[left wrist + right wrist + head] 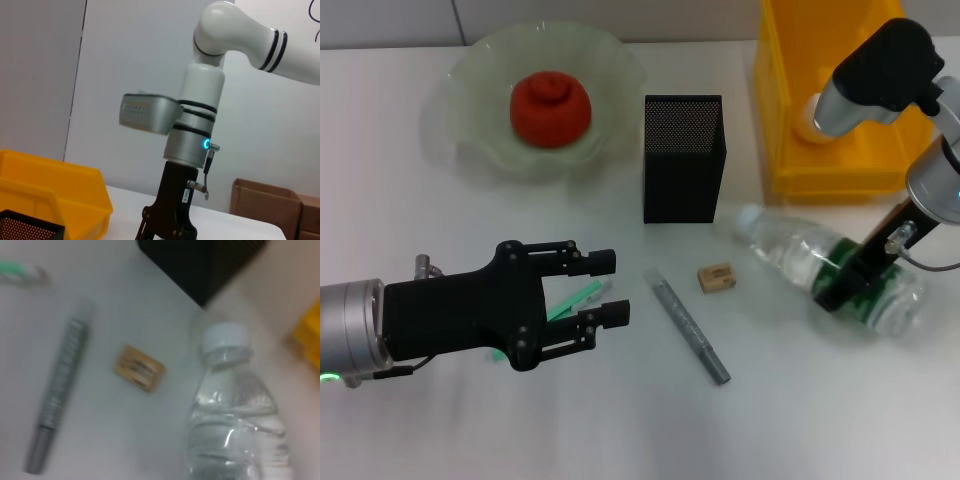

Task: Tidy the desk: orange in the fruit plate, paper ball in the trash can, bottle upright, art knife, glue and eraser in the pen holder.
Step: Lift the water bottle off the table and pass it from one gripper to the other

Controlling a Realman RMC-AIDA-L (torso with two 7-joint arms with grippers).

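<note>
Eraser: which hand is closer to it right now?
Right, narrowly. The right hand is down on the lying bottle, just past the eraser. The left hand hovers open on the eraser's other side, beyond the grey stick.

The plain white counter (620, 430) carries a pale green scalloped glass fruit plate (480, 130), a tall black mesh pen holder (684, 158) and a bright yellow plastic trash can (790, 150). A clear plastic bottle (790, 245) lies on its side. A small tan eraser (715, 277), a grey pen-like stick (689, 326) and a green-and-white stick (575, 298) lie flat nearby.
</note>
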